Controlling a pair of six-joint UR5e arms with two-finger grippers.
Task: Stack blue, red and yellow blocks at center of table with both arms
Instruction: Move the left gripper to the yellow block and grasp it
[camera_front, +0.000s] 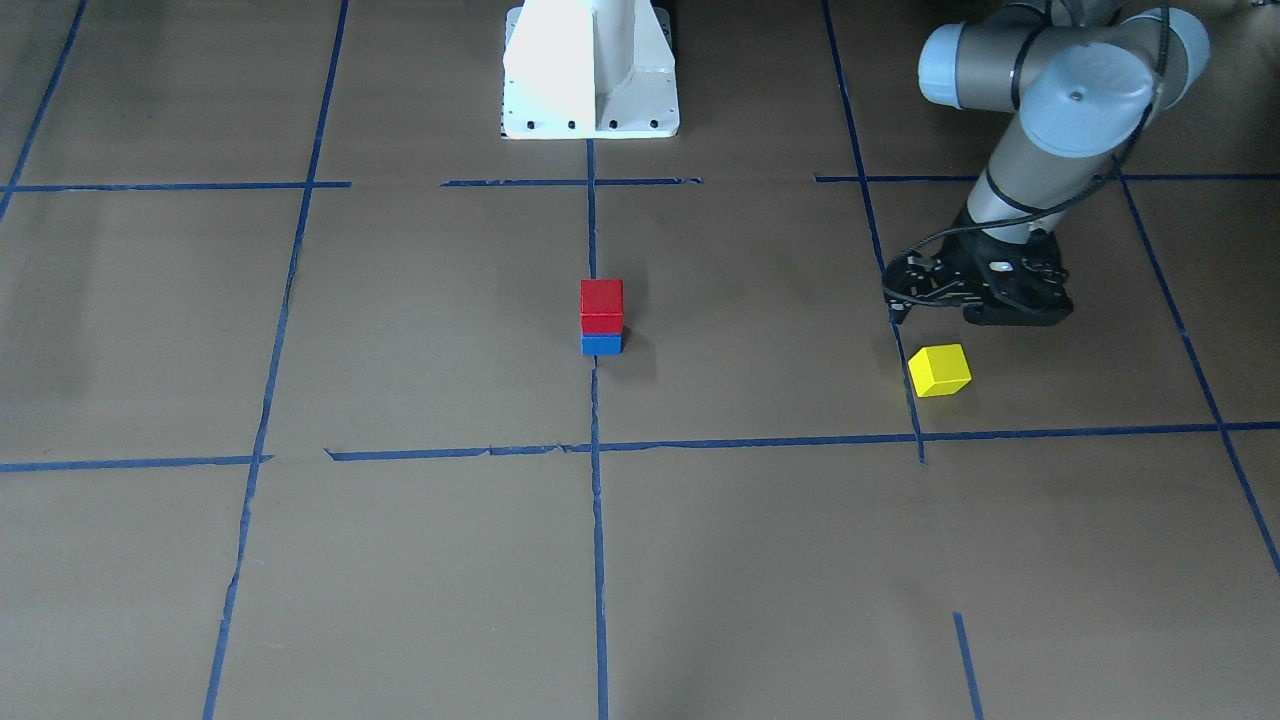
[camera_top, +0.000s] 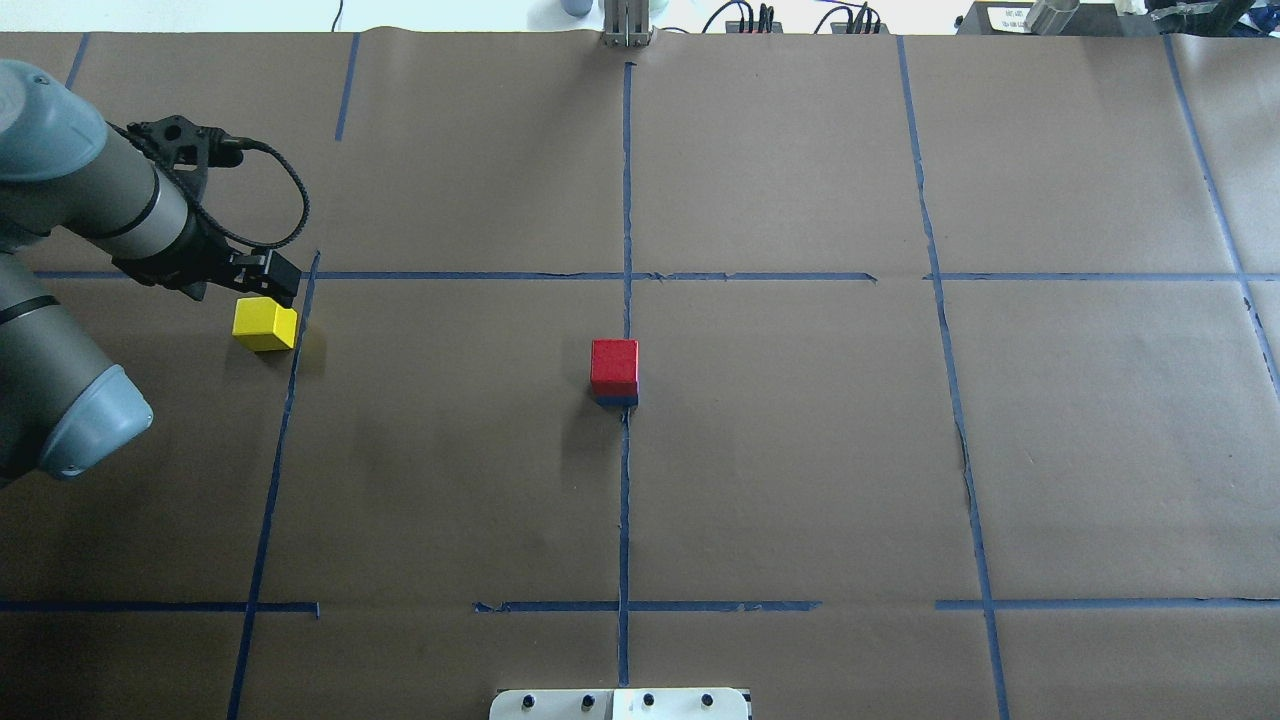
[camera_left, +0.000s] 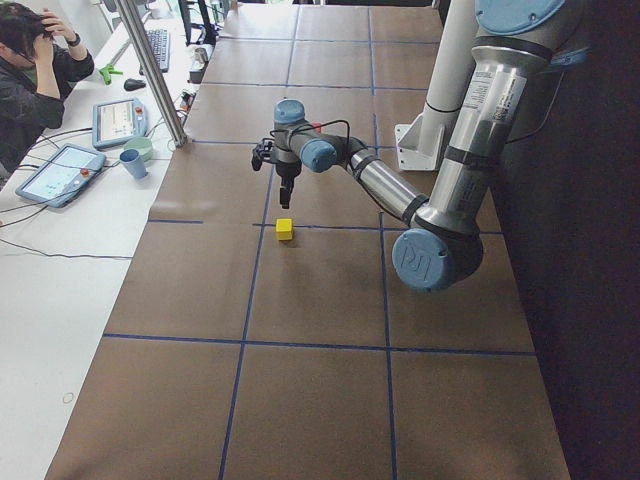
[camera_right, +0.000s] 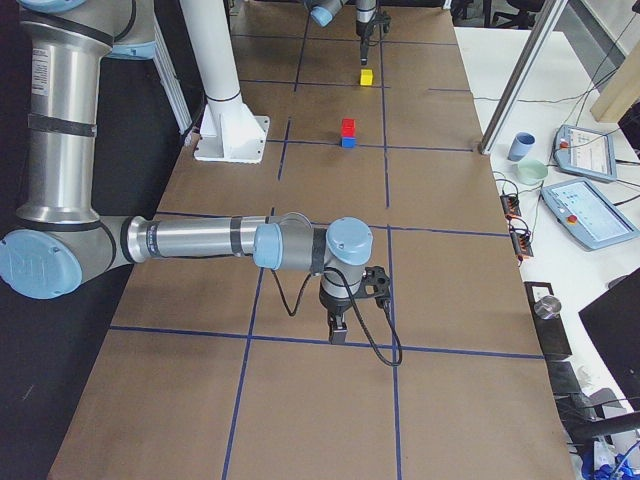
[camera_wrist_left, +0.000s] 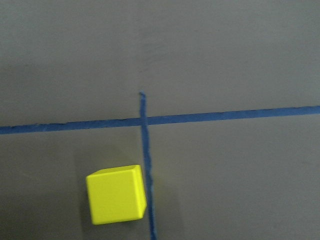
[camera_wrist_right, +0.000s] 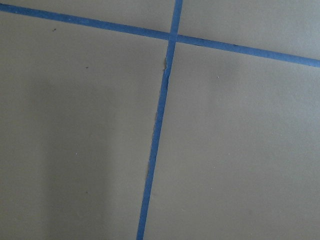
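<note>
Right gripper (camera_right: 339, 330) hangs above blue tape (camera_wrist_right: 160, 125) at the right end of the table (camera_top: 800, 480); its opening cannot be told. Left gripper (camera_top: 268, 285) hovers empty just beside the yellow block (camera_top: 265, 325) at the left, fully open. Centre: red block (camera_top: 614, 366) stacked on blue block (camera_front: 601, 344), 2 high.

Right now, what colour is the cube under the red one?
Blue; that small blue cube shows best in the front-facing view.
</note>
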